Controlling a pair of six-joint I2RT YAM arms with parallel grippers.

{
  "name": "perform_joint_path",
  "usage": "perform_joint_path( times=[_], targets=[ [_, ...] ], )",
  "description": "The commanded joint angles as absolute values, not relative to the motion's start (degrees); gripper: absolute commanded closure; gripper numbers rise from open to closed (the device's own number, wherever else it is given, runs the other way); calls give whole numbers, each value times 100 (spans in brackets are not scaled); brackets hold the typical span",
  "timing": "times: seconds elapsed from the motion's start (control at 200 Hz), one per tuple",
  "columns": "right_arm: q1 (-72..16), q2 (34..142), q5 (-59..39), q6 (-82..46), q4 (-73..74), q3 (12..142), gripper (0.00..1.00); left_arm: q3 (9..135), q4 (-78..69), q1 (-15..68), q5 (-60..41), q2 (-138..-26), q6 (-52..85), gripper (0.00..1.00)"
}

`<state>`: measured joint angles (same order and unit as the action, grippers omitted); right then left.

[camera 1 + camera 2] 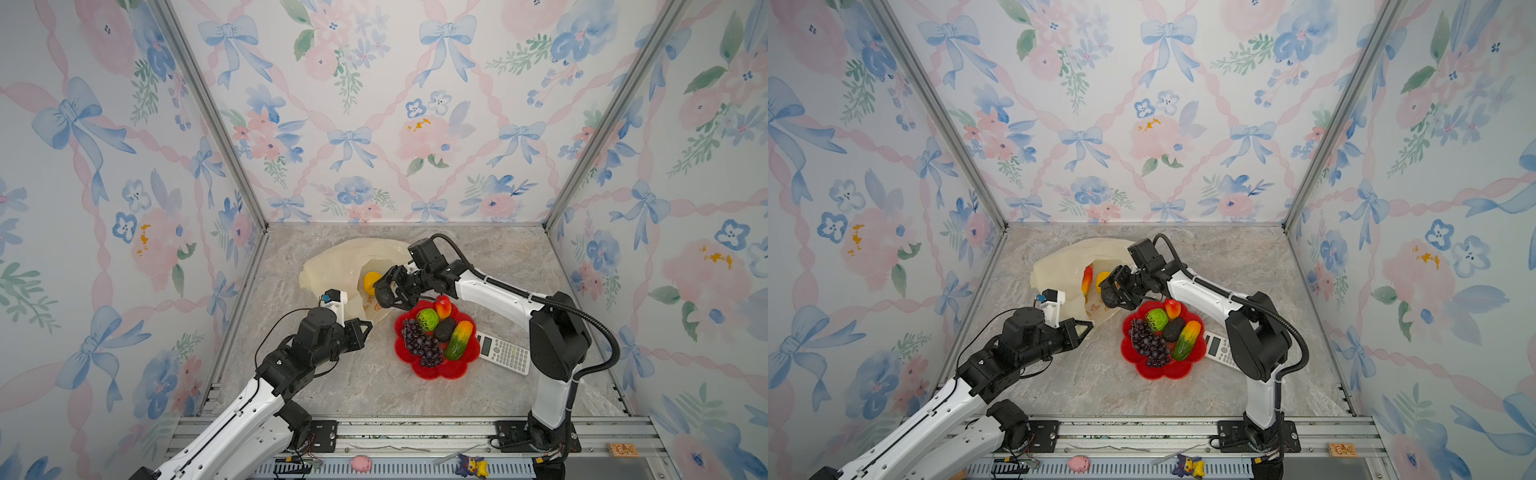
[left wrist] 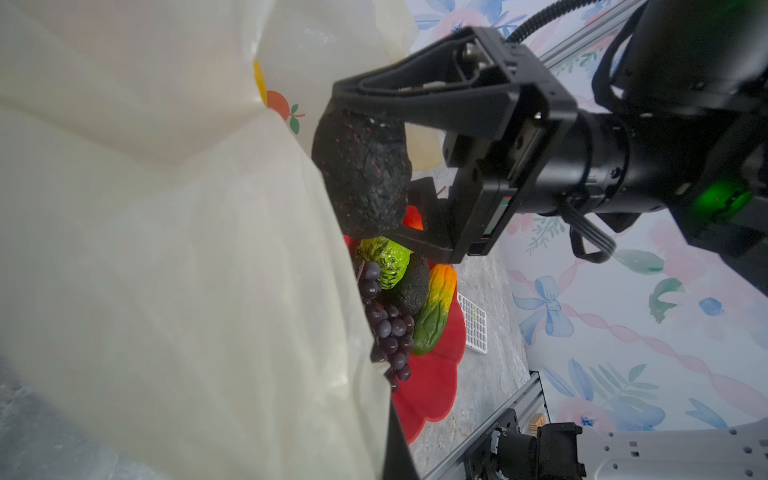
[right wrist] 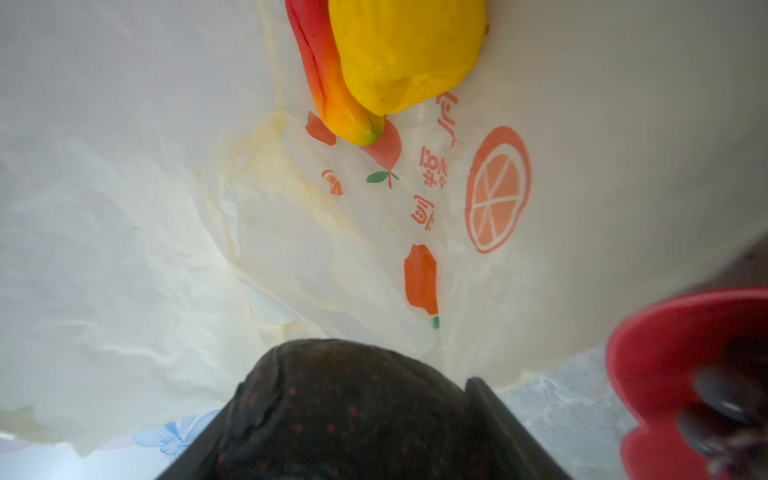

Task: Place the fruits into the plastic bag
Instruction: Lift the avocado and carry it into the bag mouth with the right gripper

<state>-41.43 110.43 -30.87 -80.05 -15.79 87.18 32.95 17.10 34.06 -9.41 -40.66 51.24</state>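
Two end effectors met at the mouth of a crinkly, pale-yellow plastic bag (image 1: 345, 262). The right end effector (image 1: 390, 291) had its jaws set wide and clamped on a dark, bumpy avocado (image 1: 1111, 296), held at the bag's opening, between the bag and a red flower-shaped dish (image 1: 436, 370). In the right wrist view this avocado filled the near edge of the picture, and beyond it the inside of the bag showed orange fruit pictures and writing. The left end effector (image 1: 362, 328) had its jaws pressed together on the near edge of the bag; in the left wrist view the thin plastic spread from it across most of the picture.

Deeper inside the bag lay a lumpy yellow fruit (image 1: 371, 281) and, touching it, a red-yellow mango (image 1: 1087, 279). Just beside the bag, towards the right in both top views, the dish held five more fruits packed close together: a purple grape bunch (image 1: 422, 343), a green ball (image 1: 427, 318), a red apple (image 1: 443, 307), a second avocado (image 1: 445, 329) and a green-orange mango (image 1: 459, 338). A white calculator (image 1: 505, 354) lay against the dish's far right edge. Everything rested on a grey marbled table (image 1: 374, 386), enclosed by walls papered with blue bows and pink flowers
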Motion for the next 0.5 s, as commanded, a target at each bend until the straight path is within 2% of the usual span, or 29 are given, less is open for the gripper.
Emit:
perform_joint_path(
  times=[0.0, 0.495],
  targets=[
    [-4270, 11389, -3176, -8658, -814, 9006, 33, 3398, 1594, 3381, -1065, -4108, 4975, 100],
    [-4557, 12793, -2441, -10365, 1171, 9614, 31, 3604, 1597, 3375, -1170, -4408, 4774, 100]
  ],
)
